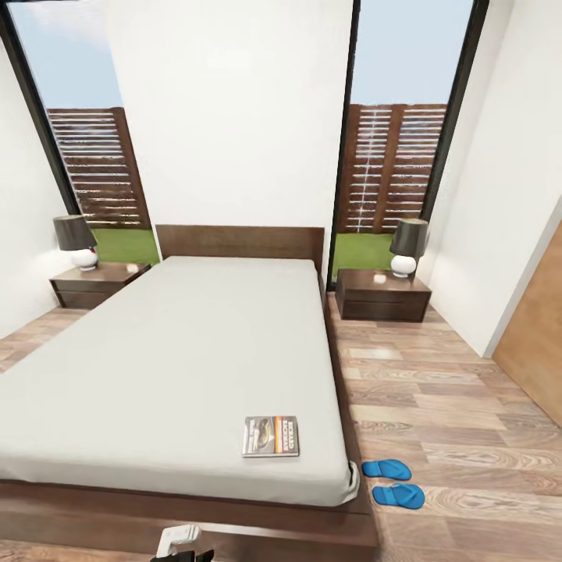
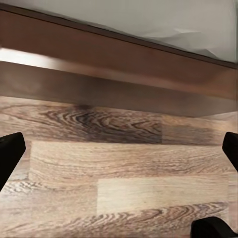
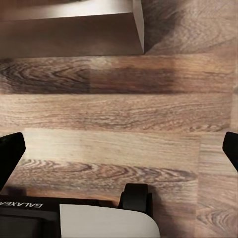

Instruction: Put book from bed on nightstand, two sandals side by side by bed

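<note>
— Book (image 1: 271,435) first: where is it, and how does it lie?

— Flat on the pale mattress of the bed (image 1: 179,351), near the foot corner on the robot's right. Its long side runs across the bed, and the lettering on the cover reads sideways from the head camera.

— And the 2 sandals (image 1: 393,482)?

— On the plank floor (image 1: 453,406) just beside that same corner of the bed, side by side and close but apart. Both lie lengthwise across the view, roughly at right angles to the bed's long side.

— Nightstands?

— 1 nightstand (image 1: 382,295) right of the headboard, another (image 1: 95,284) left of it, each carrying a lamp (image 1: 408,246).

— What are the fingers doing?

— Left gripper (image 2: 119,148): dark fingertips (image 2: 9,151) sit at opposite edges of its wrist view, spread wide, nothing between them, with floor and the bed's brown frame (image 2: 114,64) beyond. Right gripper (image 3: 119,148): the same wide spread over bare planks, holding nothing.
</note>
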### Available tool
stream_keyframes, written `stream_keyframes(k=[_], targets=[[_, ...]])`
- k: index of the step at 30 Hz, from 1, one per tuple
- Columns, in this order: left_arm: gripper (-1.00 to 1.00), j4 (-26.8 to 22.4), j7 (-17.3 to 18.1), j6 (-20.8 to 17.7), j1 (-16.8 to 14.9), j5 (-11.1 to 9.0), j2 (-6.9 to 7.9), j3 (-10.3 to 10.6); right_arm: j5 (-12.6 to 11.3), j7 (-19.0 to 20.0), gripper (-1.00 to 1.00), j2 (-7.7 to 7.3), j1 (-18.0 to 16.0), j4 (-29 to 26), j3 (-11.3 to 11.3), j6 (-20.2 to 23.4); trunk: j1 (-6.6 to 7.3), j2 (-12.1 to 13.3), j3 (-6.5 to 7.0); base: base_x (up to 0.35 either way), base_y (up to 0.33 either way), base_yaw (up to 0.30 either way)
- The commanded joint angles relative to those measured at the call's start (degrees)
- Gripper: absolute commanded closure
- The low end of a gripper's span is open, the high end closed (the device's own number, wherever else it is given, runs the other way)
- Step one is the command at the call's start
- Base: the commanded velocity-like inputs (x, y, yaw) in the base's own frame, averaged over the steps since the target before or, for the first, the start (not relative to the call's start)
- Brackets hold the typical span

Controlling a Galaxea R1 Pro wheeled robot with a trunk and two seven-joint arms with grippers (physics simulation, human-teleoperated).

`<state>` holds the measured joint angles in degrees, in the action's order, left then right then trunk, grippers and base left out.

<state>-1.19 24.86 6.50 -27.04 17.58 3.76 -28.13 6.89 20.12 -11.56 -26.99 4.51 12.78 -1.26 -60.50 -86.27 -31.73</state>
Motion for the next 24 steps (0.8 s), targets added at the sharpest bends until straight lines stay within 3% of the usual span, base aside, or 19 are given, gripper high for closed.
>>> stream_keyframes(k=[1, 24], targets=[[-1.00, 0.1, 0.1, 0.3, 0.0, 0.6, 0.02, -0.4, 0.6, 0.1, -1.00, -0.04, -0.1, 0.2, 0.5, -0.1, 0.23, 0.4, 0.13, 0.000, 0.000, 0.000], [-1.00, 0.1, 0.1, 0.3, 0.0, 0.6, 0.02, -0.4, 0.6, 0.1, -1.00, -0.04, -0.1, 0.2, 0.5, -0.1, 5.28, 9.6, 4.26, 0.000, 0.000, 0.000]])
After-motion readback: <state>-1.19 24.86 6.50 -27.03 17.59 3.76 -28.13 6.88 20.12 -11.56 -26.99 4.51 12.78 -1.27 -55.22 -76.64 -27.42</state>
